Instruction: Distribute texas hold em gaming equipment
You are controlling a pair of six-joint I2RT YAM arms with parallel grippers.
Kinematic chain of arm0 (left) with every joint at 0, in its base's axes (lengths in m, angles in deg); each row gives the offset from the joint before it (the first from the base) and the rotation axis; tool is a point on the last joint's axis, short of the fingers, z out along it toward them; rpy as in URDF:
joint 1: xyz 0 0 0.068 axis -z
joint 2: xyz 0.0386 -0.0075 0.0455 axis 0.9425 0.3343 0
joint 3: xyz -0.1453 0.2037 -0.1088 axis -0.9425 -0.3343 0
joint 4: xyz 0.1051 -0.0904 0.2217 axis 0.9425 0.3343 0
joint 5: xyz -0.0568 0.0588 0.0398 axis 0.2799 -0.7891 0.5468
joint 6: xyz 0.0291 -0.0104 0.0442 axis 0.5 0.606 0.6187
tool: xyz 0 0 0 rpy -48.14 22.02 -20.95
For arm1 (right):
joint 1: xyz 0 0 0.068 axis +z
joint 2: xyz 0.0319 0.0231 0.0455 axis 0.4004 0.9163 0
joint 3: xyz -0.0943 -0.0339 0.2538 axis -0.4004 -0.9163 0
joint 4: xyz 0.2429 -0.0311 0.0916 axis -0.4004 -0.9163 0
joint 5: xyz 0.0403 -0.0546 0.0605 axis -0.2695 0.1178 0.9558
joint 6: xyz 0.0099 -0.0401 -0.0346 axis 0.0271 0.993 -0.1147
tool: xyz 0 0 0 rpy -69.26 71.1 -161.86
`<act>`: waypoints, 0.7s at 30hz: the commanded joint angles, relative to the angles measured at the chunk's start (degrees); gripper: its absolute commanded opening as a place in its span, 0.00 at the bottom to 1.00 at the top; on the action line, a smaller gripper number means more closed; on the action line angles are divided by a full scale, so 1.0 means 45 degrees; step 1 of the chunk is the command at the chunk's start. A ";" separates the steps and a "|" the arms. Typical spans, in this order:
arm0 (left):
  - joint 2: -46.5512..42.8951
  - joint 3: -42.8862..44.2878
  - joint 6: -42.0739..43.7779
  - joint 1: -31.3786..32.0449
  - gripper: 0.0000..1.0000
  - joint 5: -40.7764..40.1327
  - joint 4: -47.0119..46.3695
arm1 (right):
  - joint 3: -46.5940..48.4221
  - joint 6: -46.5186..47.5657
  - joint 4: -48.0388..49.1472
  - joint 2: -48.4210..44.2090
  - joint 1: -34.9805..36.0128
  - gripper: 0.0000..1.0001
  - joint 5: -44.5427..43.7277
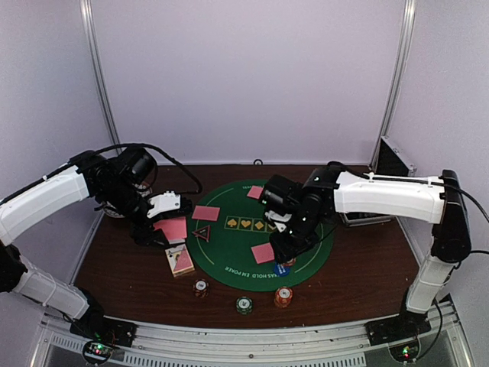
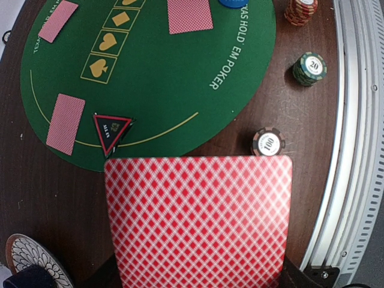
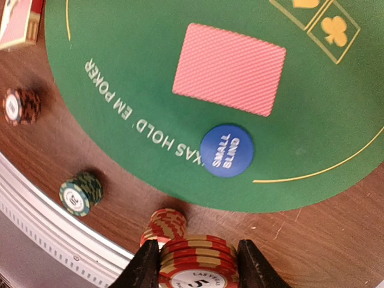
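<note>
In the left wrist view a pink-backed playing card (image 2: pixel 198 222) fills the lower frame, and my left gripper (image 1: pixel 158 223) holds it; the fingers are mostly hidden behind it. It hangs over the wood just left of the green mat (image 1: pixel 237 264). Three more cards (image 1: pixel 206 212) (image 1: pixel 255 192) (image 1: pixel 263 253) lie face down on the mat. My right gripper (image 3: pixel 198 267) is shut on a short stack of red striped chips (image 3: pixel 197 255), lifted above another red stack (image 3: pixel 165 223) near the mat's front edge. A green stack (image 3: pixel 81 193) and a dark stack (image 3: pixel 19 106) stand on the wood.
A blue SMALL BLIND button (image 3: pixel 227 150) and a red-edged triangular marker (image 2: pixel 111 131) lie on the mat. A card box (image 1: pixel 180 261) sits at the mat's left front. The metal case (image 1: pixel 392 162) stands at the back right. A patterned round dish (image 2: pixel 27 258) sits at the far left.
</note>
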 commanded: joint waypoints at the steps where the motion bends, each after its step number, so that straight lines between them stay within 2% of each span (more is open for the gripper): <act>1: -0.0171 0.0251 -0.0106 0.0027 0.00 0.0240 -0.0190 | 0.1329 0.0499 -0.0364 0.0336 -0.1490 0.07 -0.0415; 5: -0.0119 0.0298 -0.0127 0.0030 0.00 0.0327 -0.0188 | 0.2752 0.0998 -0.0136 0.1625 -0.3026 0.07 -0.0625; 10: 0.0024 0.0420 -0.0146 0.0015 0.00 0.0375 -0.0186 | 0.5508 0.1568 -0.0074 0.4205 -0.4456 0.07 -0.0661; 17: 0.0043 0.0360 -0.0095 0.0030 0.00 0.0288 -0.0184 | 1.0599 0.2010 -0.0767 0.8218 -0.5515 0.06 -0.0544; 21: 0.0055 0.0415 -0.0097 0.0030 0.00 0.0320 -0.0195 | 1.2445 0.2022 -0.0812 0.9891 -0.5988 0.06 -0.0346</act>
